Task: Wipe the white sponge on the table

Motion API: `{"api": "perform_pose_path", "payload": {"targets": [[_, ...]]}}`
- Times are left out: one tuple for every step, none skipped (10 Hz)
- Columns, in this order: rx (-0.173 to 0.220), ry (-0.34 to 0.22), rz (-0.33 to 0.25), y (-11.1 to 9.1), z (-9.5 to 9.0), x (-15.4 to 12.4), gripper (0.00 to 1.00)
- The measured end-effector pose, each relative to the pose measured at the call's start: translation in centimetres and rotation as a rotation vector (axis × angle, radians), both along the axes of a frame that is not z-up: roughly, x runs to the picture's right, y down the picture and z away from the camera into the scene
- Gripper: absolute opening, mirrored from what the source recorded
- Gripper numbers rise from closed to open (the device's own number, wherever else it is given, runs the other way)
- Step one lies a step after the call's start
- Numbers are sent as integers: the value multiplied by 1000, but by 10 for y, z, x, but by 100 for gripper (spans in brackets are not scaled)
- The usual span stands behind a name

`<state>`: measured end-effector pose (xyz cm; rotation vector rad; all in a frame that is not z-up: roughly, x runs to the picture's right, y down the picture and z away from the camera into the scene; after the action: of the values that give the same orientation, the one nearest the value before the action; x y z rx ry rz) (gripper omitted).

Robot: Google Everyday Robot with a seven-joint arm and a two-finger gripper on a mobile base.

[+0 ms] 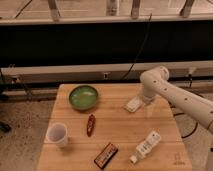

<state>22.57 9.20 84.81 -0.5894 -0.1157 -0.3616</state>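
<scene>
Camera view: white sponge (133,105) lies flat on table (120,131), toward the table's 2 o'clock, green bowl (83,96) at its 9 o'clock. Gripper (148,108) just at the sponge's 3 o'clock; clenched or released, cannot tell. Risk: pressing off-centre could skid the sponge away, so nothing gets wiped.

sponge (133,105) on table (120,136), right of bowl (83,96), claw (148,108) at its right
</scene>
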Motion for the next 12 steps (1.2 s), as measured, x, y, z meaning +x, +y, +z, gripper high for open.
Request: {"api": "perform_pose_path", "payload": {"targets": [[-6,-8,-8,1,8,-6,80],[-13,-12,-15,4,16,-10,80],[-16,-14,-19,5,20,-11,80],[-19,-14,-24,5,22,-10,80],[-24,-17,-30,6,26,-14,80],[-26,-17,-37,6,30,-18,80],[-32,-14,-46,8,35,-21,80],[-35,-12,-49,9,38,-23,80],[-38,-10,-51,9,40,-23,80],[-41,-9,-51,10,43,-24,80],[-45,-9,-51,11,45,-25,80],[-46,-9,-50,11,46,-26,80]]}}
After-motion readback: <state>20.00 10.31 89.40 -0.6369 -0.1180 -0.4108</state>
